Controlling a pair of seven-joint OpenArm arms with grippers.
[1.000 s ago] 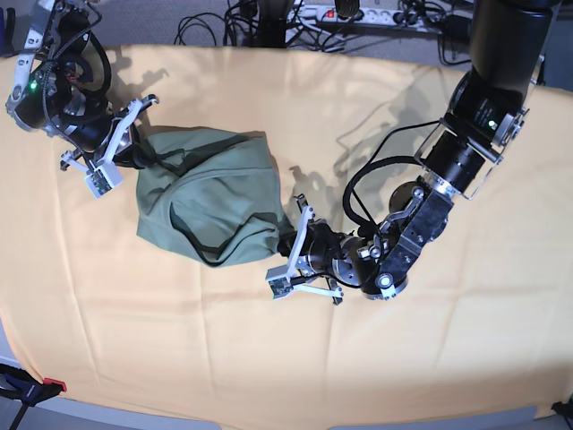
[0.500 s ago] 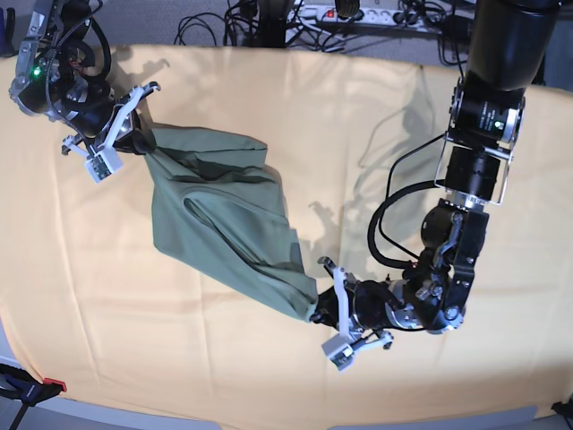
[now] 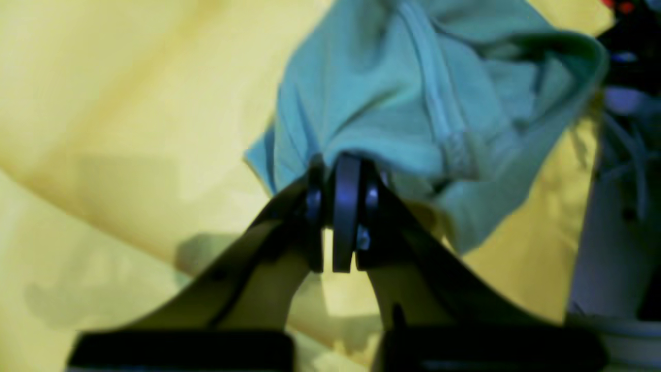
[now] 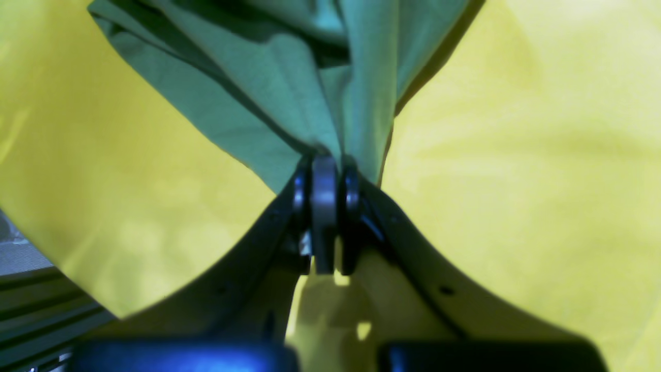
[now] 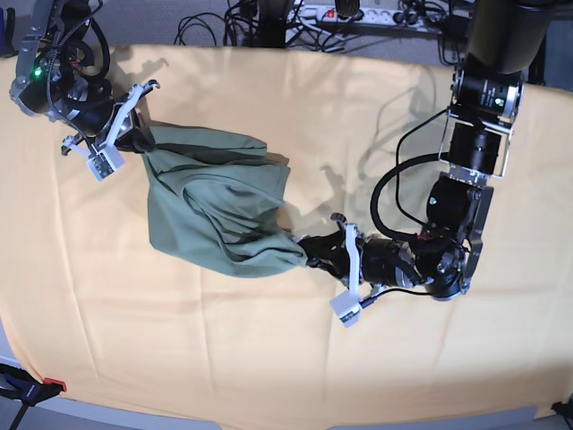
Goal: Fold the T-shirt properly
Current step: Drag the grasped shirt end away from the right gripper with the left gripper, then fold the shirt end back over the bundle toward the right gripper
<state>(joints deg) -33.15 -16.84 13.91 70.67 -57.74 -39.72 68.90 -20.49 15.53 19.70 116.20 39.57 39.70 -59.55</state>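
On the table [image 5: 430,125]: T-shirt [image 5: 215,215] bunched, strung between both claws.
Left claw [image 5: 327,253]: clamped on one corner.
Right claw [image 5: 134,134]: clamped on another.
Risk: slack middle sets creases; thin pinch may slip.

The base view looks steeply down from above the far edge of the yellow-orange cloth [image 5: 269,358], wide enough to take in both arms, the cables [image 5: 269,18] beyond the table and a clamp [image 5: 36,390] at the near left corner. Each wrist view sits just behind its own gripper, looking along the closed fingers, very near and somewhat blurred. The left gripper [image 3: 341,206] and the right gripper [image 4: 324,201] each frame a bunch of the T-shirt [image 5: 215,210] against yellow-orange cloth, the two ends of the garment that the base view shows whole.
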